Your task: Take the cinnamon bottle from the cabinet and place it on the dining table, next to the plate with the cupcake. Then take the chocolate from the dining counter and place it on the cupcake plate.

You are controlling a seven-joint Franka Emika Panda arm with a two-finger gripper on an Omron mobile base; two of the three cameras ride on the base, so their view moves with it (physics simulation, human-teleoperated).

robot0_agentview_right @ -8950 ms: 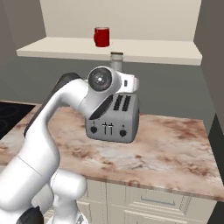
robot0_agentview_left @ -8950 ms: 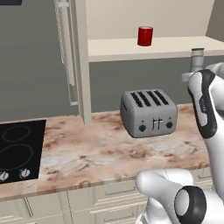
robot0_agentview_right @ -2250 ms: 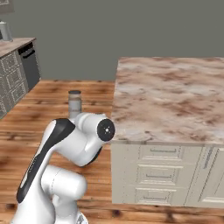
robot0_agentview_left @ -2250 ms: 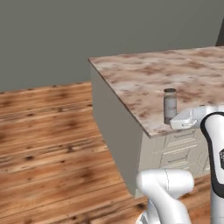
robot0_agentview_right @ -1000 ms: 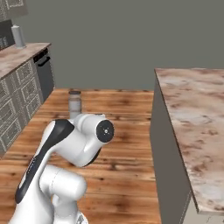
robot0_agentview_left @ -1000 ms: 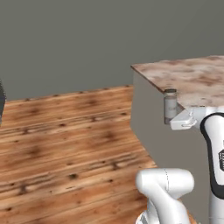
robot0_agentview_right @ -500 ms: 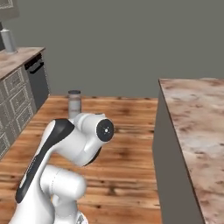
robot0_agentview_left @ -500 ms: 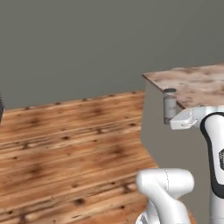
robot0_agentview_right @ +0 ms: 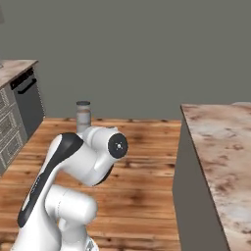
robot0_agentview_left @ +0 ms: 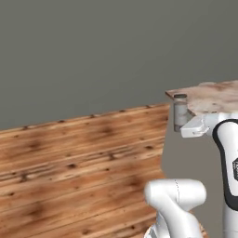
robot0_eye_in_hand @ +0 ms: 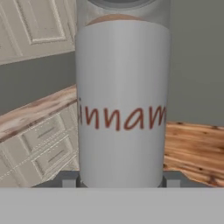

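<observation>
Left base view: 1 cinnamon bottle (robot0_agentview_left: 180, 112), upright, held in gripper (robot0_agentview_left: 182, 128) off the corner of the dining table (robot0_agentview_left: 214, 96), over wood floor (robot0_agentview_left: 79, 158).
Right base view: same bottle above arm; 1 marble top at right.
Hand view: fingers (robot0_eye_in_hand: 69, 181) clamped on bottle base, label reads "innam".

Simulated home kitchen, open-plan. Evidence: marble-topped island (robot0_agentview_right: 215, 147), pink-brown veined, thin brown edge, plain grey side panel. Wood plank floor (robot0_agentview_left: 69, 162) in warm brown. Plain grey wall (robot0_agentview_left: 93, 51) behind. At far left of right base view, second marble counter (robot0_agentview_right: 14, 66) over cream panelled drawers (robot0_agentview_right: 6, 132), dark built-in appliance front (robot0_agentview_right: 28, 105) beside them. Hand view shows cream panelled cabinet door (robot0_eye_in_hand: 37, 26) above counter with drawers.
</observation>
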